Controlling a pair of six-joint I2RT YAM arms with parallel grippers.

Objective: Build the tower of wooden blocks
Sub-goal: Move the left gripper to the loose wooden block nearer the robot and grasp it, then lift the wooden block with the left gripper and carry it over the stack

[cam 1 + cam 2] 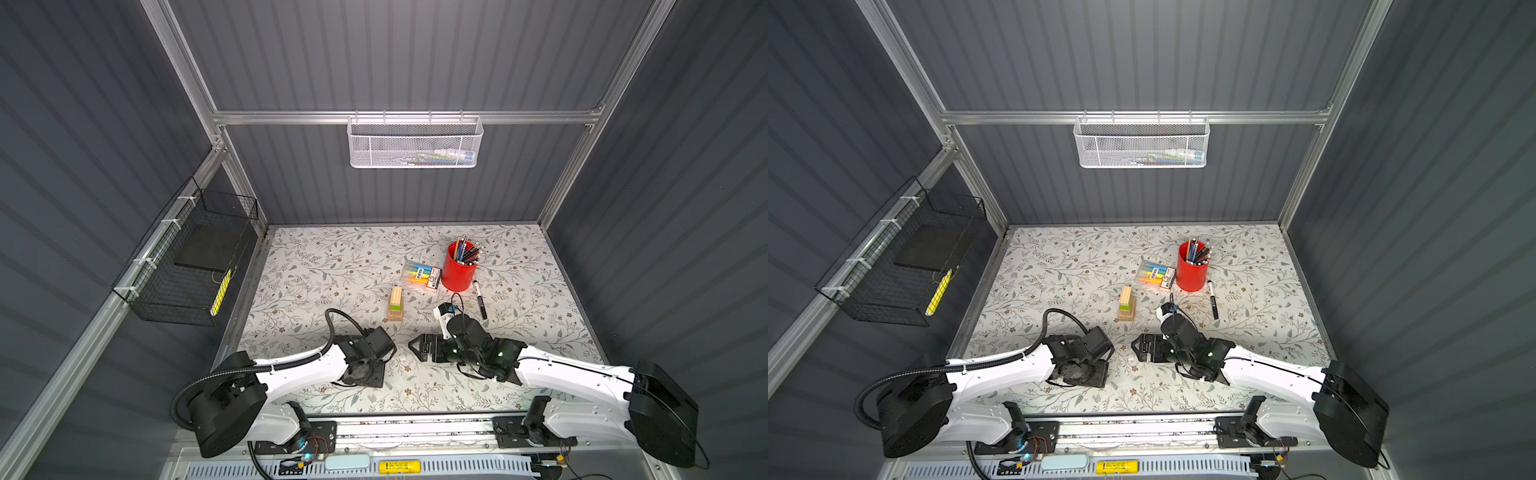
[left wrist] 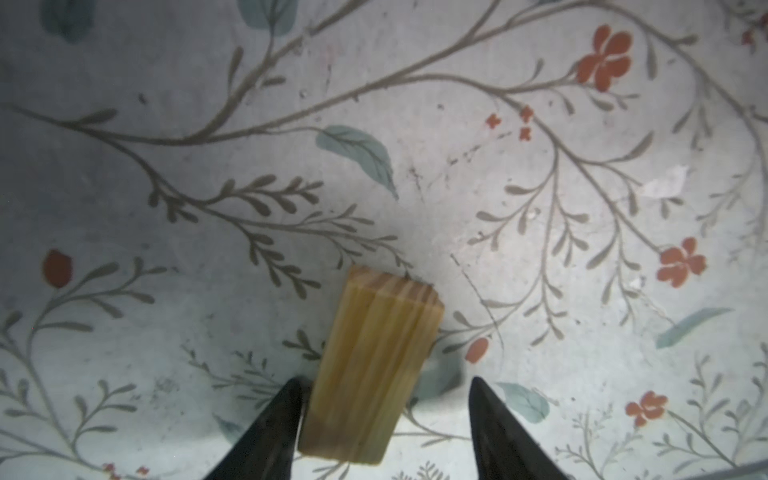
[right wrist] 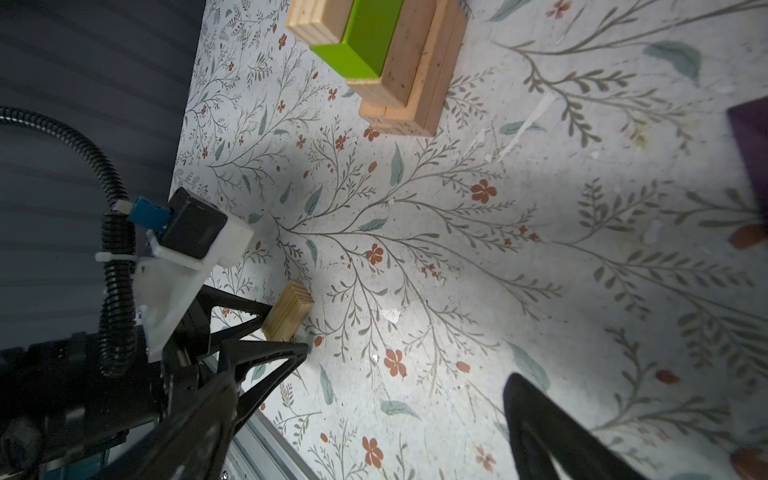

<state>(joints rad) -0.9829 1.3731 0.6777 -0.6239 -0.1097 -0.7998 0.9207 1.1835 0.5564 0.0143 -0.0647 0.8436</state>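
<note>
Wood block (image 2: 374, 365), pale tan, lies flat on the surface (image 2: 540, 208) between the left fingers (image 2: 274, 428). They are spread: one touches a long side, the other stands apart. Its long axis runs slightly skewed to their reach. The tower (image 1: 396, 305) stands farther back, near the middle. The right fingers (image 3: 540, 424) seem spread wide and empty, though only one shows clearly.

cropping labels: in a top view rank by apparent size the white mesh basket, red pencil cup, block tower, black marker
1. white mesh basket, hung high, maybe nearer the camera
2. red pencil cup
3. block tower
4. black marker, equally long but slimmer
</note>
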